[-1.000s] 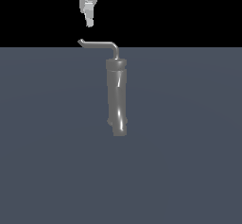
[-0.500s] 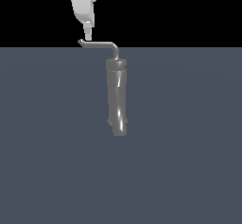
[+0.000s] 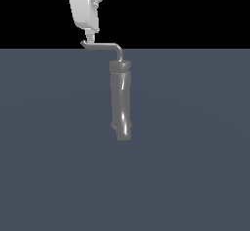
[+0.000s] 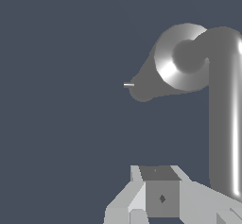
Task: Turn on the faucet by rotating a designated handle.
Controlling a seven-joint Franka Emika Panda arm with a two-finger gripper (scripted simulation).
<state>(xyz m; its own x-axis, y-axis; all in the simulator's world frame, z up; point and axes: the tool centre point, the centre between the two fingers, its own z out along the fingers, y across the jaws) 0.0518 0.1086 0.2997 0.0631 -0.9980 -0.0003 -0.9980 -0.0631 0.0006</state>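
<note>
The faucet point(image 3: 121, 101) is a thick, dark grey cylinder with a glossy metal finish, standing upright on a flat, matte slate-blue floor point(image 3: 195, 166). A slightly wider collar rings its top, and pale streaks of reflection run down its side. From the collar rises the handle point(image 3: 105, 45), a thin grey rod that curves over and runs level toward the exterior view's left, ending in a small hooked tip. It is far thinner than the body below.

The gripper point(image 3: 89, 34) is white and blocky with faceted, smooth surfaces. It hangs from the top of the exterior view, and its fingers reach down to the hooked end of the rod, at or just above it. Whether they touch it cannot be told, nor how far apart the jaws stand, since the fingers overlap from this side.

In the wrist view the faucet point(image 4: 182, 62) is seen from above as a shiny round disc with a darker hub, and the handle point(image 4: 223, 114) runs from it as a broad grey bar with a bright highlight along one edge. Pale, angular parts of the gripper point(image 4: 160, 197) fill the lower edge, next to the bar.
</note>
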